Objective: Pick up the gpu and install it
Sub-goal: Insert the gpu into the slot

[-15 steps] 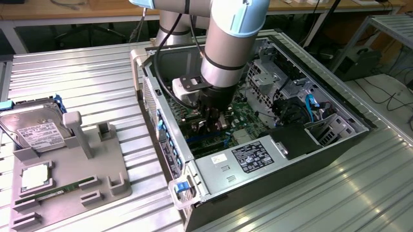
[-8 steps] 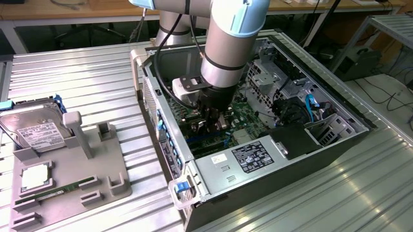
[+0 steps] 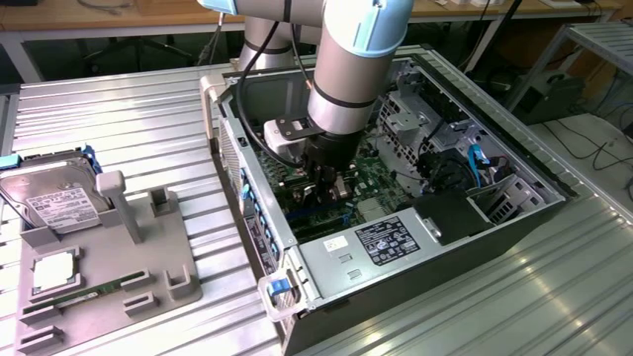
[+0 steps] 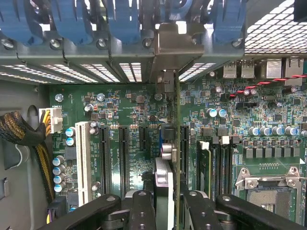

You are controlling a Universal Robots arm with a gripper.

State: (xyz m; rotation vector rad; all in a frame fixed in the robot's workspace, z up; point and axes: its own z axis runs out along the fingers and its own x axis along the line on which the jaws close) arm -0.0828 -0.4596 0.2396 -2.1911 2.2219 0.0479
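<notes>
Black two-fingered gripper (image 4: 165,211) clenched on the thin green gpu card (image 4: 177,158), edge-on over the green motherboard (image 4: 124,110).
Exterior view: arm reaches into the open grey computer case (image 3: 396,259); wrist view: card's pale metal bracket (image 4: 176,50) at the rear slots.

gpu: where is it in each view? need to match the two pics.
Exterior view: gpu edge-on under the gripper, inside the open PC case.
Wrist view: gpu as a thin upright edge between the fingers, bracket against the rear slots.
Shared landmark: green motherboard.

Ribbed metal table (image 3: 129,111), open computer case (image 3: 416,274) and grey parts tray (image 3: 109,297) on it
</notes>
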